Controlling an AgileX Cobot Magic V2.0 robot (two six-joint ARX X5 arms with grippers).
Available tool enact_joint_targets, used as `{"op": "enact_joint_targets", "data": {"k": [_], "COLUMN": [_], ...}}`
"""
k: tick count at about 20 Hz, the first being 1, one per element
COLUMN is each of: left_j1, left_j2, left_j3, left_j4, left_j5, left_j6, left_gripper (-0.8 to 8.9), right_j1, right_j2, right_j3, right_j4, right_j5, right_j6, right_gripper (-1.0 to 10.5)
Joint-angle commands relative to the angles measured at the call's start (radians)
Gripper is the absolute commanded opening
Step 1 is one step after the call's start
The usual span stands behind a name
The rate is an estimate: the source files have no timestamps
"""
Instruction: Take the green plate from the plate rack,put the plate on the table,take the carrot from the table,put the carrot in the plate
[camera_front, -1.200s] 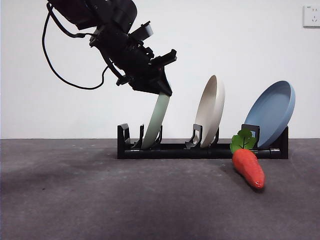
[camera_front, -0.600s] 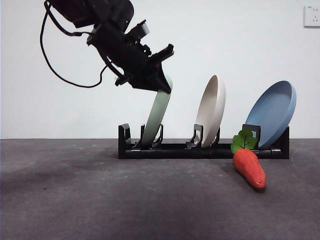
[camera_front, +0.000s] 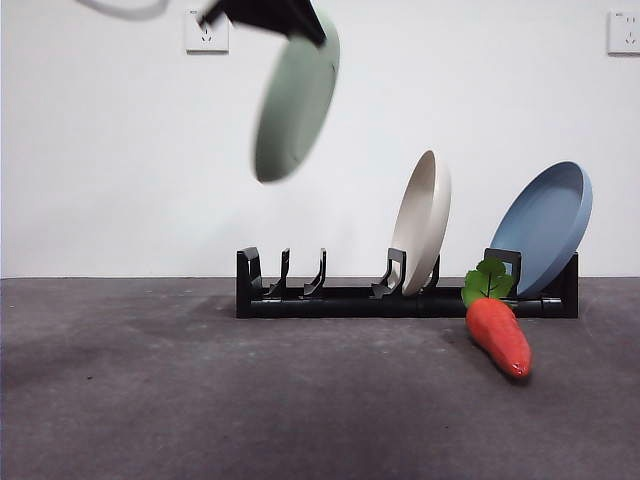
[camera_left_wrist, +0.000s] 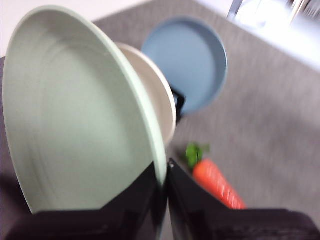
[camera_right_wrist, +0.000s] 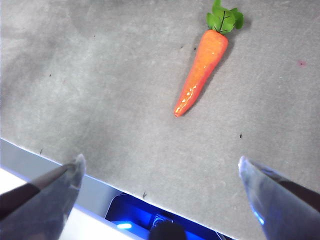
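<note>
Left gripper (camera_front: 300, 20), upper left of front view, clamps the green plate (camera_front: 295, 100) by its rim, apparently hanging near-vertical above the plate rack; right gripper (camera_right_wrist: 160, 175) spread wide.

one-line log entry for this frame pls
phase: lift | left claw: shut on green plate, clear above plate rack | right claw: open, waiting above table | carrot: on table by rack

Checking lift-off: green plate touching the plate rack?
Apart. Front view: the green plate hangs from the left gripper high above the plate rack, bare wall between them.
</note>
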Motion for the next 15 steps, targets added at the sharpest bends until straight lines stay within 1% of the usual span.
{"op": "enact_joint_targets", "data": {"k": [1,2,5,6,7,9,10,11,13,15], "left_j1": [-0.089,-0.142,-0.273,-0.313,-0.344,-0.414,-0.441,-0.456,-0.488,-0.511], "left_j2": [-0.088,-0.115,-0.133,-0.129,-0.129,-0.129,-0.129,-0.129,-0.129,-0.122], "left_j3": [0.003,0.003,0.0,-0.015,-0.041,-0.132,-0.196,-0.256,-0.409,-0.545], "left_j4": [-0.141,-0.201,-0.357,-0.38,-0.377,-0.338,-0.315,-0.278,-0.136,0.007], "left_j5": [-0.191,-0.262,-0.398,-0.46,-0.495,-0.568,-0.621,-0.651,-0.656,-0.685], "left_j6": [0.198,0.219,0.24,0.241,0.241,0.217,0.211,0.211,0.224,0.259], "left_gripper": [-0.05,-0.05,-0.05,-0.05,-0.05,-0.05,-0.05,-0.05,-0.05,-0.05], "right_j1": [0.002,0.002,0.002,0.002,0.002,0.002,0.002,0.002,0.002,0.002], "right_j2": [-0.001,-0.001,-0.001,-0.001,-0.001,-0.001,-0.001,-0.001,-0.001,-0.001], "right_j3": [0.003,0.003,0.003,0.003,0.003,0.003,0.003,0.003,0.003,0.003], "right_j4": [0.003,0.003,0.003,0.003,0.003,0.003,0.003,0.004,0.007,0.006], "right_j5": [0.002,0.002,0.002,0.002,0.001,0.002,0.002,0.001,-0.002,-0.002], "right_j6": [0.012,0.012,0.012,0.012,0.012,0.012,0.012,0.012,0.012,0.016], "right_gripper": [6.8,6.8,6.8,6.8,6.8,6.8,6.8,6.8,6.8,6.8]}}
